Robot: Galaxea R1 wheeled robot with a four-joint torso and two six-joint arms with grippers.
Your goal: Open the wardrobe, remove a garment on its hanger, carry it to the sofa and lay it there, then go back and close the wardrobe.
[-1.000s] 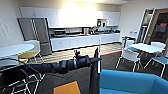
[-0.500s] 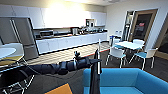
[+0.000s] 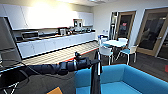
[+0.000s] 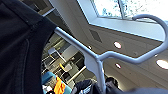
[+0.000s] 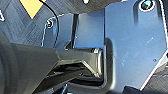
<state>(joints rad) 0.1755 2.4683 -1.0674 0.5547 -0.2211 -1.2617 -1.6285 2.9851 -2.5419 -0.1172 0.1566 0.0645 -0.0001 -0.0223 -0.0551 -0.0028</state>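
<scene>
Head view shows the left end effector [image 3: 96, 62] closed on the hanger [image 3: 99, 65], with the garment [image 3: 95, 80] hanging from it in front of the blue sofa [image 3: 130, 80]. White chairs [image 3: 106, 52] stand beyond by a table [image 3: 115, 43]. Whether the right end effector is open or closed cannot be told.

White hanger [image 4: 100, 58] hook against ceiling, black garment [image 4: 17, 50] draped beside it, recessed lights [image 4: 117, 45]
</scene>
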